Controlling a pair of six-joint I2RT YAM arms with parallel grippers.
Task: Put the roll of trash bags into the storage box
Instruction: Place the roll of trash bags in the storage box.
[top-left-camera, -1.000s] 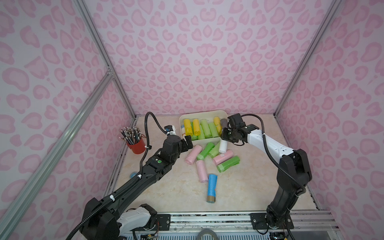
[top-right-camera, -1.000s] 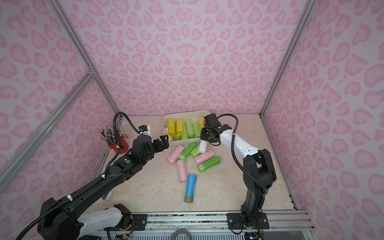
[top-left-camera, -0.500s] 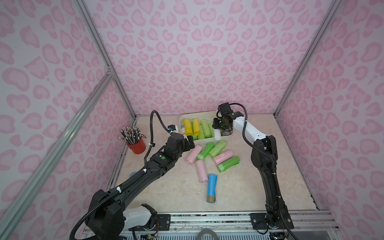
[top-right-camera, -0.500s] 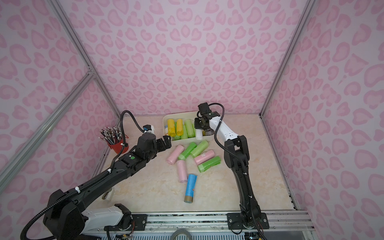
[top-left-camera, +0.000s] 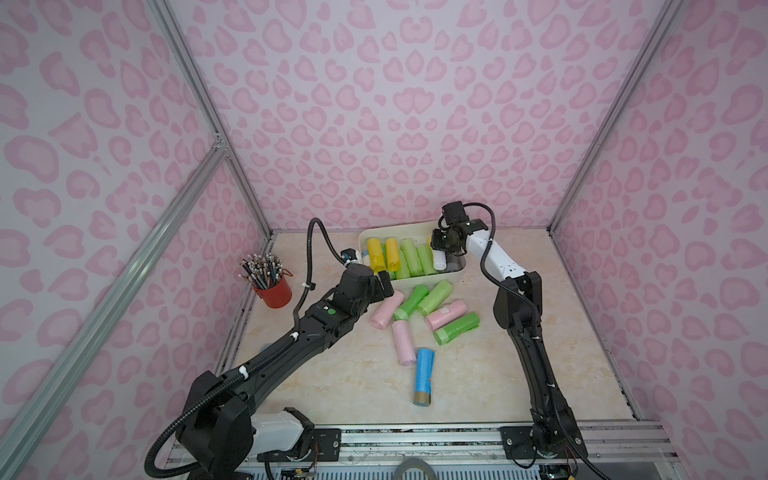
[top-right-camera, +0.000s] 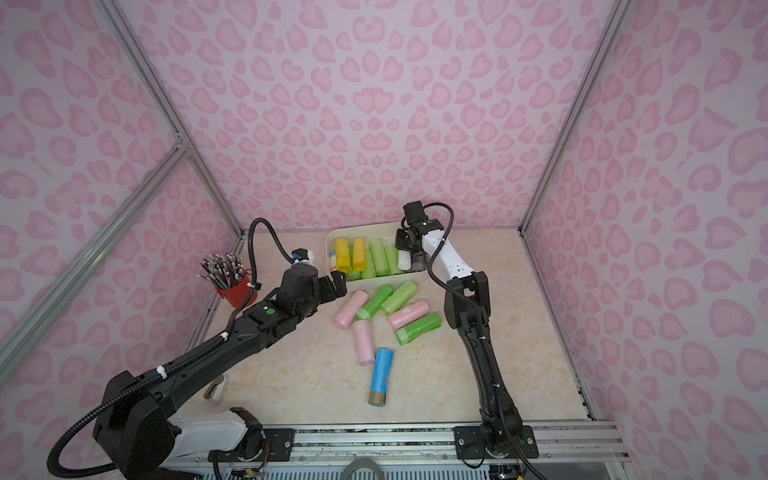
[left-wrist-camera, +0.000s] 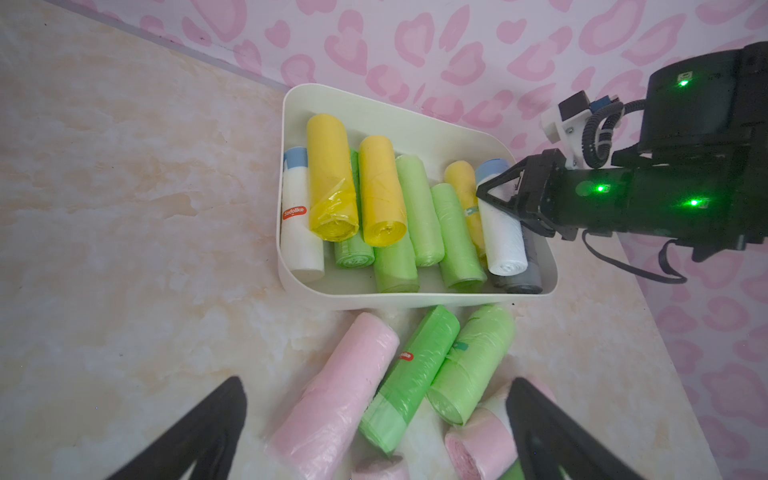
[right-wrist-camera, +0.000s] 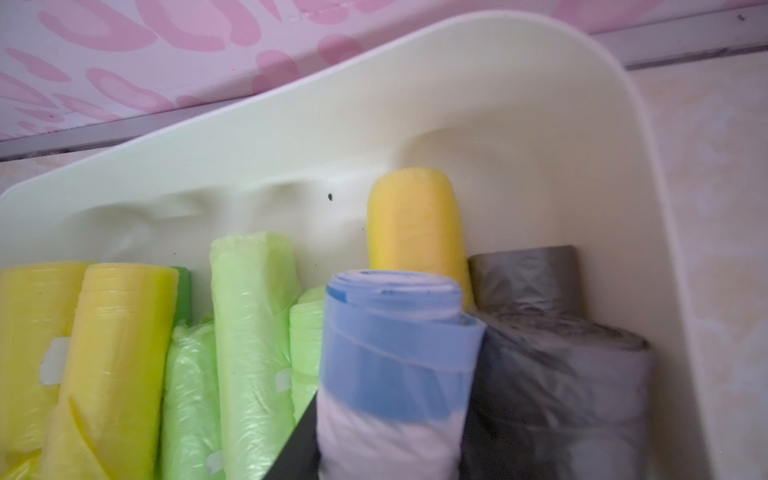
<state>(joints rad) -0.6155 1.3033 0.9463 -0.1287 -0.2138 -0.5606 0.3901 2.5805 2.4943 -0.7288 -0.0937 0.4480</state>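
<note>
The storage box (top-left-camera: 399, 227) (top-right-camera: 361, 227) is a cream tub at the back of the table, holding yellow, green, white and grey rolls. My right gripper (top-left-camera: 441, 245) (left-wrist-camera: 486, 195) is shut on a white roll of trash bags with a blue band (left-wrist-camera: 503, 237) (right-wrist-camera: 390, 374). It holds the roll inside the box's right end, beside a grey roll (right-wrist-camera: 552, 365). My left gripper (top-left-camera: 384, 286) (left-wrist-camera: 376, 382) hangs open just in front of the box, above a pink roll (left-wrist-camera: 336, 395) and a green roll (left-wrist-camera: 411, 374), holding nothing.
Several loose rolls lie in front of the box: pink (top-left-camera: 404, 343), green (top-left-camera: 457, 328) and blue (top-left-camera: 424, 376). A red pencil cup (top-left-camera: 274, 286) stands at the left wall. Patterned walls close in three sides.
The right gripper has carried the white roll from the table in front of the box back over the box's right end. The left arm has barely shifted.
</note>
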